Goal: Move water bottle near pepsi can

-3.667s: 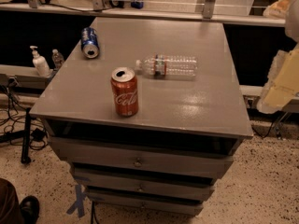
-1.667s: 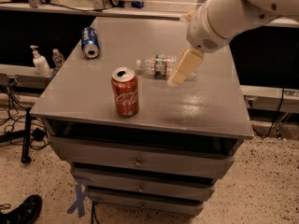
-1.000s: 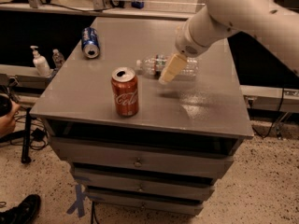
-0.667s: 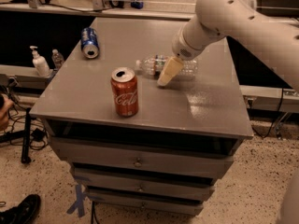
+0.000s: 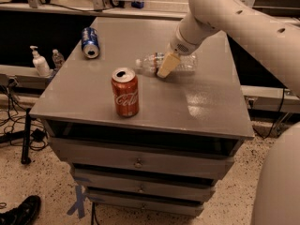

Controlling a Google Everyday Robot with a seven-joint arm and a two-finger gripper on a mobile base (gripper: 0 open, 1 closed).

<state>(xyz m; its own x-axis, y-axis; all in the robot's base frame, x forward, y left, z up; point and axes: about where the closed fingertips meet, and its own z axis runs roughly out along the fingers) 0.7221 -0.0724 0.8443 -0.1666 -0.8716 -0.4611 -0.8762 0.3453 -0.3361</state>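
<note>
The water bottle (image 5: 150, 63) lies on its side in the middle of the grey table top (image 5: 93, 97), cap to the left, its middle hidden behind my gripper. My gripper (image 5: 167, 65) reaches down from the upper right and sits right over the bottle's middle. The pepsi can (image 5: 89, 42) lies on its side at the table's far left, silver top facing the front, well apart from the bottle.
An upright red Coca-Cola can (image 5: 125, 92) stands at the front left of the table. A white pump dispenser (image 5: 39, 62) and a tiny bottle (image 5: 58, 58) stand on a ledge left of the table. Drawers (image 5: 137, 162) sit below. A shoe (image 5: 21, 212) shows bottom left.
My arm came in from the right and the gripper moved left and down onto the bottle's middle. The bottle has shifted slightly; both cans have not moved.
</note>
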